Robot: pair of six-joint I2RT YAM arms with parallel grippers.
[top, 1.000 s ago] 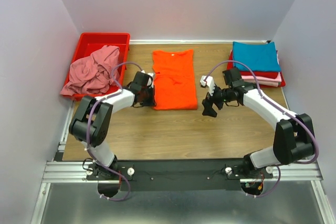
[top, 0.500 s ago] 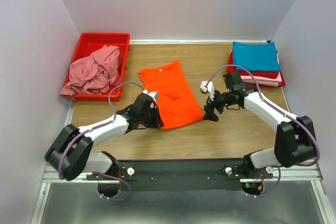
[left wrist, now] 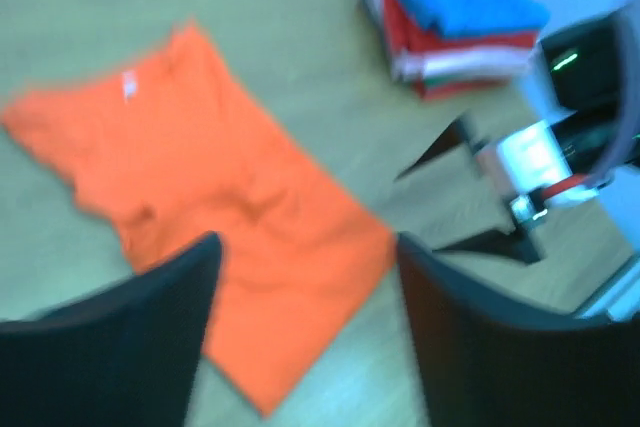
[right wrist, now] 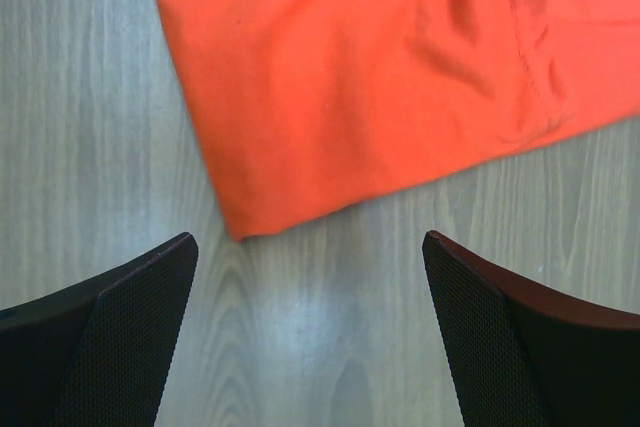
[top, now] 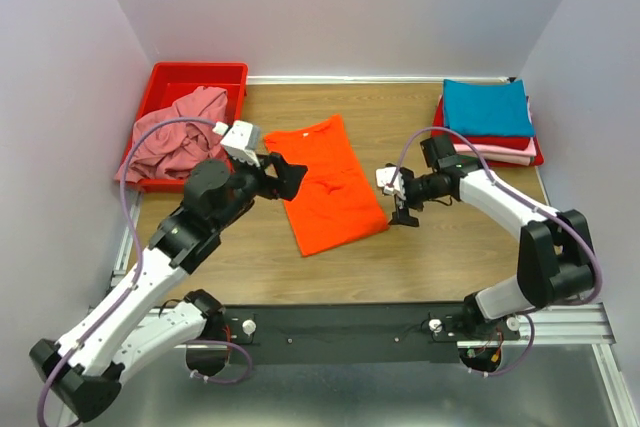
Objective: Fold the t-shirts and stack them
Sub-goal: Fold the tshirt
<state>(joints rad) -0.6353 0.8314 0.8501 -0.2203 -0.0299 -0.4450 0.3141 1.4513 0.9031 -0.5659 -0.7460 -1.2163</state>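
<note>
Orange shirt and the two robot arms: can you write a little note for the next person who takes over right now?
Left gripper: open, empty, raised by the orange shirt's left edge.
Right gripper: open, empty, just off the shirt's near right corner.
Orange shirt: flat but askew on the table, a long strip.
Done: folded stack at far right, teal shirt on top.
Left: finish folding the orange one and stack it, then do the crumpled pink shirt in the red bin.

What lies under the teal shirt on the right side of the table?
Edges of a pale pink shirt and a red shirt show under the teal shirt. A green shirt's edge also shows lower in the stack.
</note>
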